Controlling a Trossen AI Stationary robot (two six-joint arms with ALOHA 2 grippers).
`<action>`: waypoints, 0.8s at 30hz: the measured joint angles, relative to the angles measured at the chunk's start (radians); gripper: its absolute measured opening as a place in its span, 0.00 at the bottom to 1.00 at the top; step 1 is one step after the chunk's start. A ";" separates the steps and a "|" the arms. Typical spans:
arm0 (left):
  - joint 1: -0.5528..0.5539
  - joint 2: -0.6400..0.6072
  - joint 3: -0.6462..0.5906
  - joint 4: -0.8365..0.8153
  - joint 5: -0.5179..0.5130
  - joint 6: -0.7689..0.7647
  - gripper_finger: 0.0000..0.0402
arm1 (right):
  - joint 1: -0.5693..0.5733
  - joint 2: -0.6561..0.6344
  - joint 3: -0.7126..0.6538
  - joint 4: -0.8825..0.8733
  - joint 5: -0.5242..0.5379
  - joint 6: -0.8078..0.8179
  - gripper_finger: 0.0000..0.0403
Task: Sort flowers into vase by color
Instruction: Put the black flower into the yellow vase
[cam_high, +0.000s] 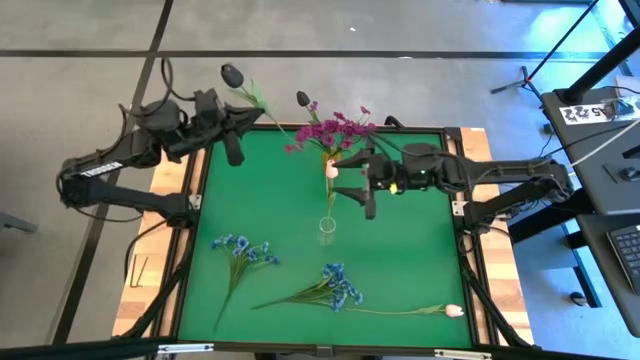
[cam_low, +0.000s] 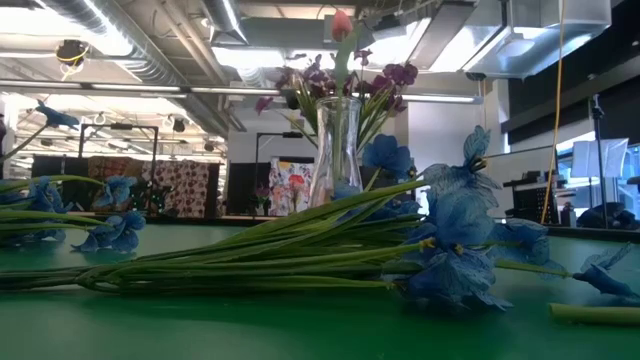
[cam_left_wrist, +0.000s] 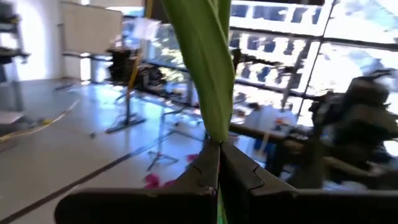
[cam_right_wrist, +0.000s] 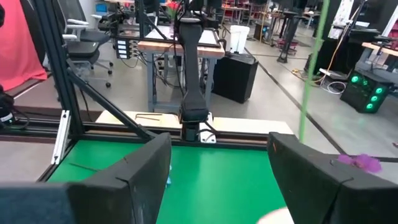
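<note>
Gripper of the left arm clamps shut on the green stem of a near-black tulip bud flower, raised over the green desk's far-left corner, probably for carrying; its bud points away beyond the edge. Right gripper hangs open beside the clear glass vase with the pink tulip.

Left gripper is held at the table's far left edge, fingers pinched together. Right gripper is extended to mid-table, fingers spread apart.
</note>
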 joint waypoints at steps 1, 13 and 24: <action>-0.020 0.002 0.011 -0.002 0.000 0.013 0.00 | 0.000 0.015 0.015 -0.004 0.001 -0.002 0.66; -0.178 0.053 0.023 0.002 -0.003 0.052 0.00 | -0.060 0.135 0.158 0.002 0.006 -0.015 0.66; -0.249 0.158 0.023 0.049 -0.003 0.063 0.00 | -0.108 0.208 0.161 0.047 -0.159 0.073 0.66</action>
